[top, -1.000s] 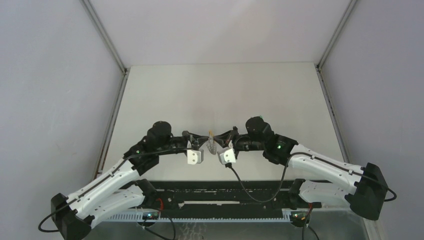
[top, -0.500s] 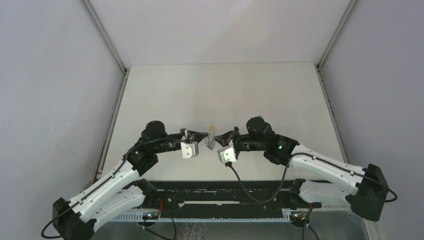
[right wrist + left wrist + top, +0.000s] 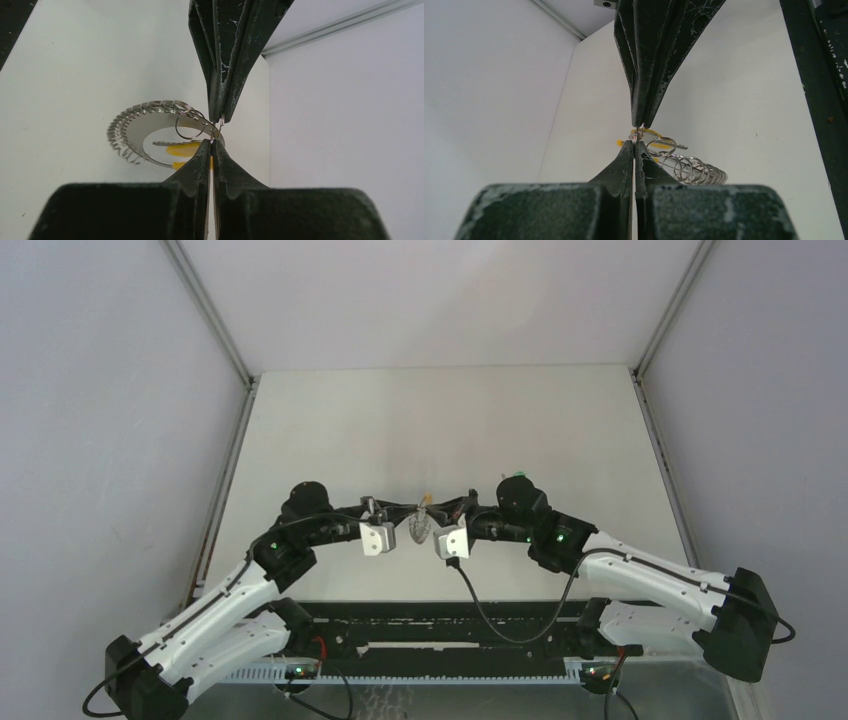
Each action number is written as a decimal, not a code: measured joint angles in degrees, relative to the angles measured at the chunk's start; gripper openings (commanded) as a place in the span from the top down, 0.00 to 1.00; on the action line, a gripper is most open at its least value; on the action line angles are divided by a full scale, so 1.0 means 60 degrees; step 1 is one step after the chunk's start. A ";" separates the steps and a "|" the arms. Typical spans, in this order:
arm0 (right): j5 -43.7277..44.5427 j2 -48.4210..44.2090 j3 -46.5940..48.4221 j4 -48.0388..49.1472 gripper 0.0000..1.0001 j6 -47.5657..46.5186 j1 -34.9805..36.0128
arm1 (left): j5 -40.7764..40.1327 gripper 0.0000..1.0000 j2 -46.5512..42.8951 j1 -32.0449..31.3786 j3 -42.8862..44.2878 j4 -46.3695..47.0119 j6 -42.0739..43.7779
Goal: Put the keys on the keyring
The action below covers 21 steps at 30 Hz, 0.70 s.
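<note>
Both hands are clamping shut on the keyring (image 3: pixel 134 123), which is hanging between the left hand (image 3: pixel 634 146) and right hand (image 3: pixel 212 144), tip-to-tip, well above the counter.

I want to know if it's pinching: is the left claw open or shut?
Shut. In the left wrist view the left gripper has its tips together, pinching a thin wire.

Bright, even, diffuse light, probably from overhead; table (image 3: pixel 450 420) shows only faint soft shadows; wrist views: near fingers (image 3: pixel 549 210) blurred, keyring (image 3: pixel 150 107) sharp with small glints.
</note>
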 measured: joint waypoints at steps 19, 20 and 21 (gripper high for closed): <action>0.0550 -0.0102 -0.0018 0.0069 1.00 0.0193 0.0062 | -0.0084 1.00 -0.0036 0.0000 0.0000 0.0106 -0.0240; 0.0554 -0.0109 -0.0018 0.0069 1.00 0.0193 0.0066 | -0.0084 1.00 -0.0036 0.0000 0.0004 0.0106 -0.0248; 0.0561 -0.0109 -0.0018 0.0069 1.00 0.0193 0.0073 | -0.0084 1.00 -0.0036 0.0000 0.0000 0.0106 -0.0251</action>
